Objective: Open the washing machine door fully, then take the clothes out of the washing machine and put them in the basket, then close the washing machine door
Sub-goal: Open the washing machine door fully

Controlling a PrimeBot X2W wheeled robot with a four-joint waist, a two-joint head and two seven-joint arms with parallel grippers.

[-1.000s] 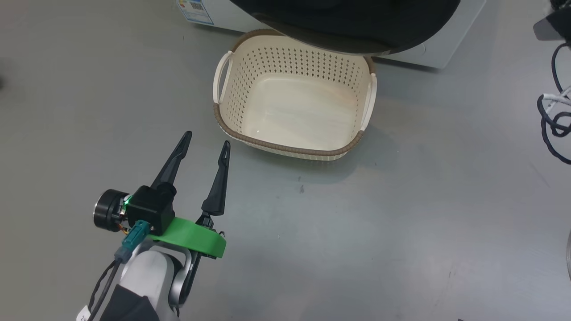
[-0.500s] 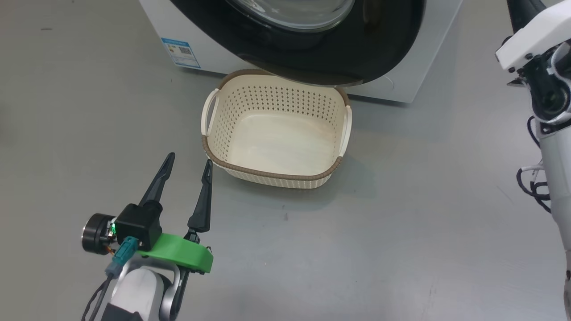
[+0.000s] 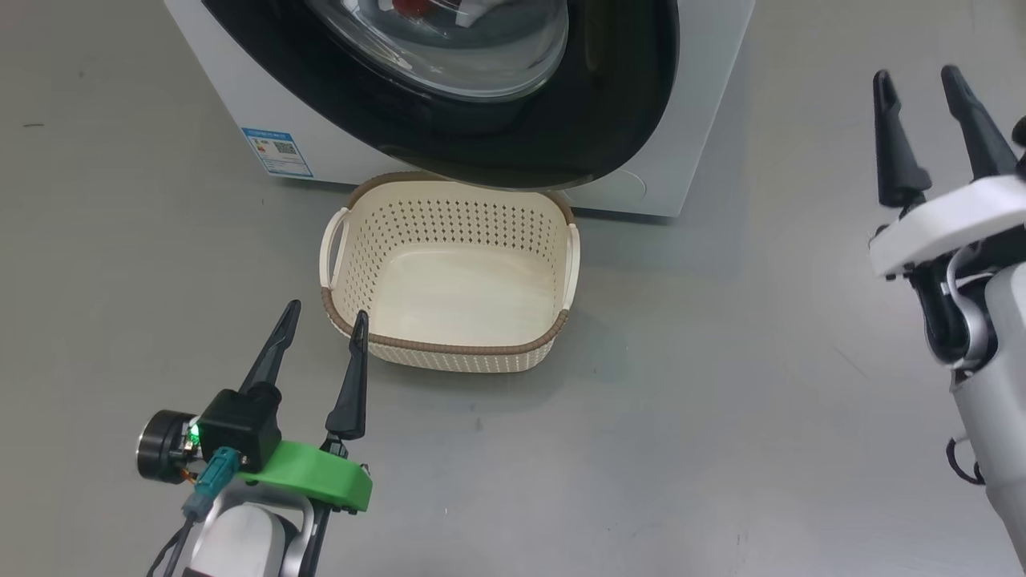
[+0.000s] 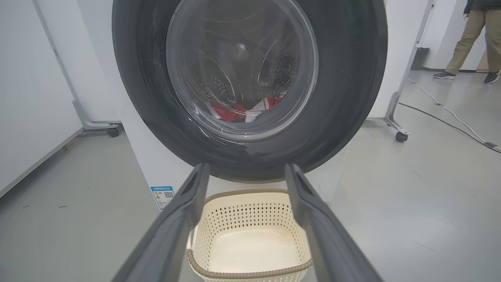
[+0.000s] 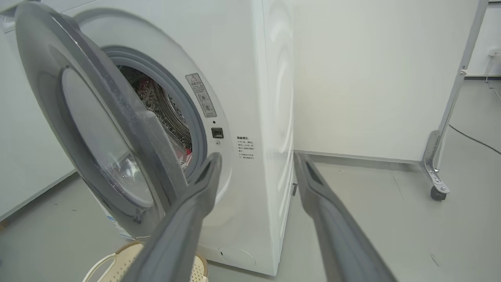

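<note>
Step in hand: door-opening. Door [image 5: 98, 133] is hanging ajar on the washer [image 5: 270, 98], clothes [image 4: 242, 111] lying inside, basket [image 3: 449, 346] sitting empty below the door. Left gripper [image 3: 327, 311] and right gripper [image 3: 915, 74] are hovering, fingers spread, holding nothing. Next move, likely: right gripper catching the door's free edge and swinging it wide.
</note>
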